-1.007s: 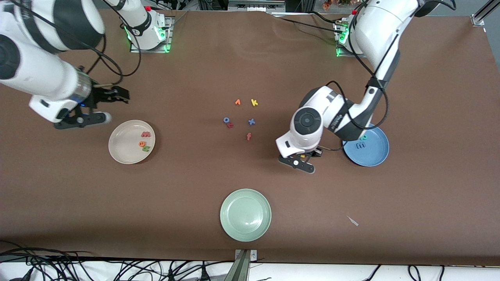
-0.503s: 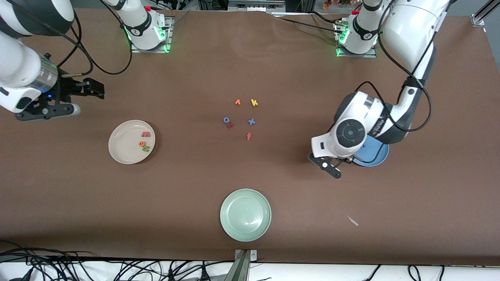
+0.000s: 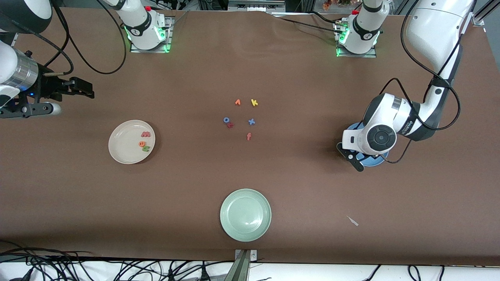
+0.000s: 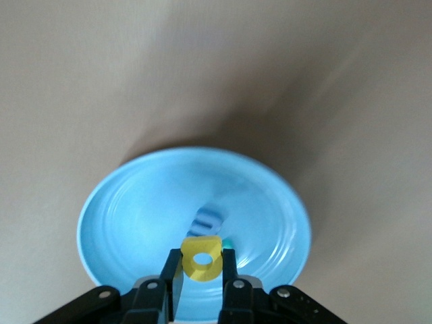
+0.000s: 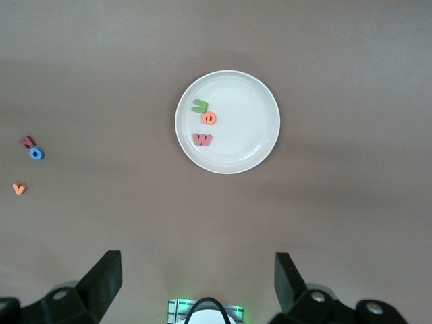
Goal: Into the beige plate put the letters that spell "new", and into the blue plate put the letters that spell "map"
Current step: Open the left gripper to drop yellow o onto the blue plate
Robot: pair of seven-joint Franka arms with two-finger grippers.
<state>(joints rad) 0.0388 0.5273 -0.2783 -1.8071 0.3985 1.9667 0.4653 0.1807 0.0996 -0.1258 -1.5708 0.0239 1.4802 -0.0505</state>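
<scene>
My left gripper (image 4: 202, 260) is shut on the yellow a (image 4: 202, 256) and hangs over the blue plate (image 4: 135, 216). The blue m (image 4: 208, 219) lies in that plate with a sliver of the teal p (image 4: 229, 241) beside it. From the front, the left wrist covers most of the blue plate (image 3: 372, 162). The beige plate (image 3: 124, 145) holds the red-pink w (image 3: 145, 134), orange e (image 3: 141, 143) and green n (image 3: 146, 148). My right gripper (image 3: 83, 89) is open and empty above the table toward the right arm's end. Its wrist view shows the beige plate (image 5: 243, 145).
A pale green plate (image 3: 234, 214) sits near the front edge. Loose letters lie mid-table: orange v (image 3: 237, 102), yellow k (image 3: 254, 102), blue o (image 3: 226, 120), a blue x (image 3: 251, 121) and red f (image 3: 249, 136). A small white scrap (image 3: 352, 221) lies nearer the front camera than the blue plate.
The left arm carried the yellow a from over bare table to over the blue plate. The right arm drew away from the beige plate toward its end of the table.
</scene>
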